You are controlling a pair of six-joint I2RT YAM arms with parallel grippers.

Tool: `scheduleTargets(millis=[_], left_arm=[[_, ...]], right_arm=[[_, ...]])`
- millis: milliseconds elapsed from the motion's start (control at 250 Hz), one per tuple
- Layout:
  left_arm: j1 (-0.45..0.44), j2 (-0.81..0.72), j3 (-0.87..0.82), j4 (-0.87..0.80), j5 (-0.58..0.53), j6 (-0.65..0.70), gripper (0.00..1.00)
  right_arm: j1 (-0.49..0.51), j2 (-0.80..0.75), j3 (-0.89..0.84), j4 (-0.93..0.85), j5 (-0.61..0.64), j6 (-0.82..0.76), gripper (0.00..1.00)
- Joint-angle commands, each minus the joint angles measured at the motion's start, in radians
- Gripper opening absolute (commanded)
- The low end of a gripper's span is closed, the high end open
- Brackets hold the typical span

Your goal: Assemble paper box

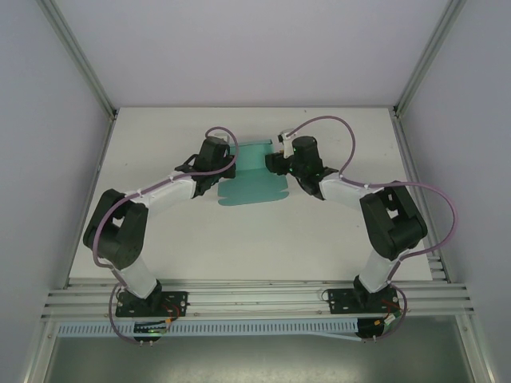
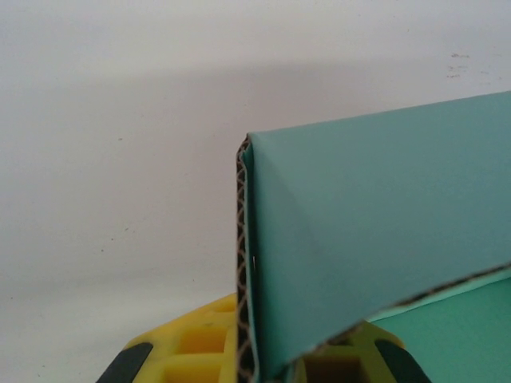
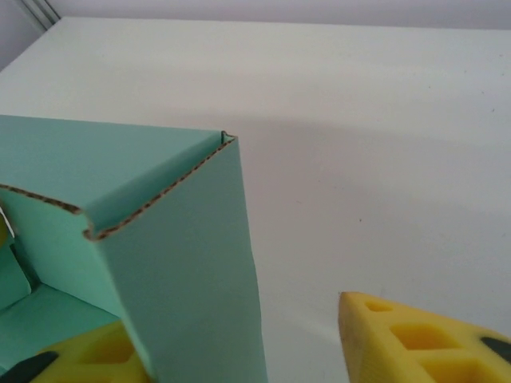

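**Fig. Part-folded box held by the left gripper**

One matte white table (image 1: pixel 319 239), closed in by walls (image 1: pixel 48 159) on three sides, with free surface all round the work. Two arms (image 1: pixel 128 231) reach inward from the near edge. One box (image 1: pixel 254 187) sits mid-table. It is smooth teal card with a brown fluted core at its cut edges, its walls are partly raised, and a wavy-edged flap lies flat toward the arms. The left gripper (image 2: pixel 275 359) is clamped on an upright wall beside a corner fold. The right gripper (image 3: pixel 247 347) is released: its yellow, square-celled fingers (image 3: pixel 415 335) are parted, with a wall apparently standing between them.
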State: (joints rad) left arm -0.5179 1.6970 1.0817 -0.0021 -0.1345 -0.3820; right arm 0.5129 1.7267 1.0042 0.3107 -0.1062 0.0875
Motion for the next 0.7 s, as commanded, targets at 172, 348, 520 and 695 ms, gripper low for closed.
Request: scheduleTargets(millis=[172,348,520,695], left_arm=[[0.009,-0.083,-0.046,0.028,0.014,0.07,0.0],[0.002,-0.081,-0.043,0.035,0.018,0.104,0.0],[-0.004,-0.089,-0.038,0.03,-0.016,0.114,0.0],[-0.009,-0.072,-0.002,-0.004,-0.025,0.113,0.0]], right_arm=[[-0.039,0.041,0.064,-0.056,-0.029,0.025,0.49],[-0.046,0.077,0.122,-0.068,-0.061,0.052,0.48],[-0.047,0.106,0.179,-0.128,-0.072,0.049,0.45],[-0.047,0.128,0.203,-0.145,-0.112,0.031,0.45]])
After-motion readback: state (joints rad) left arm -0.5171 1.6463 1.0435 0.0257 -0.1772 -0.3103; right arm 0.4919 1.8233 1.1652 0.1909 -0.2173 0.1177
